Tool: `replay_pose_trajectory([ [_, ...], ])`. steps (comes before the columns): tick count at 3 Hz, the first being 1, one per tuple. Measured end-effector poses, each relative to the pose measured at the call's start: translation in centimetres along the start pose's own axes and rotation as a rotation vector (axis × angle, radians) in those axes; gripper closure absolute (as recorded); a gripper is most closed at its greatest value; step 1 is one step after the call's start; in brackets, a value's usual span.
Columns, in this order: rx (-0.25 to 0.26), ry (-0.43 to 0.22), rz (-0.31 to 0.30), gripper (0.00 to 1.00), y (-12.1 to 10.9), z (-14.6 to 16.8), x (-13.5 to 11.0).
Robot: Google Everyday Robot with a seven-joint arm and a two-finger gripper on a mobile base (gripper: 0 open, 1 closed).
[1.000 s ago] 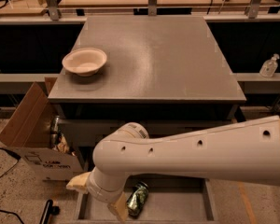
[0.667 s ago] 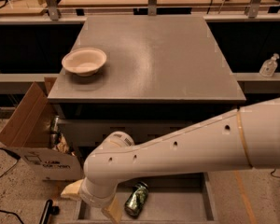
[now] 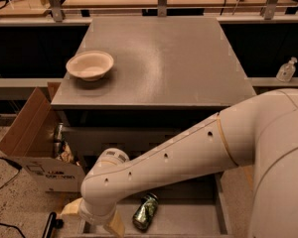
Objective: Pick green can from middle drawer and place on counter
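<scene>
While the arm hangs below the counter [image 3: 188, 58] front edge, the gripper [image 3: 93, 221] sits at the middle drawer [image 3: 188, 221] near the front-left corner, spread wide and holding nothing. Green can [image 3: 145, 211] lies tilted on the drawer floor, just beside it.

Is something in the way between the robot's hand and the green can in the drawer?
Nothing visible is. The gripper hangs over the left front of the middle drawer, and the green can lies just beside it on the drawer floor. Only a narrow bit of bare grey floor shows between them.
</scene>
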State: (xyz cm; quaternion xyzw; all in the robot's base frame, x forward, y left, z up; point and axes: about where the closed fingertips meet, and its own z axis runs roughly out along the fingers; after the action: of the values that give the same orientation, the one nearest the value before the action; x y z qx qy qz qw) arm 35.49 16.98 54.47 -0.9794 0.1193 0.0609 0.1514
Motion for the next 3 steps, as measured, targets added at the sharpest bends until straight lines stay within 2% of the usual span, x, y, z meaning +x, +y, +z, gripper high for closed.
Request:
replay_pose_trajectory([
  [1,-0.1,0.035,0.029,0.0,3.7,1.1,2.6],
  [2,-0.229,0.084,0.047,0.0,11.8,2.4,6.8],
  [3,-0.229,0.085,0.047,0.0,11.8,2.4,6.8],
])
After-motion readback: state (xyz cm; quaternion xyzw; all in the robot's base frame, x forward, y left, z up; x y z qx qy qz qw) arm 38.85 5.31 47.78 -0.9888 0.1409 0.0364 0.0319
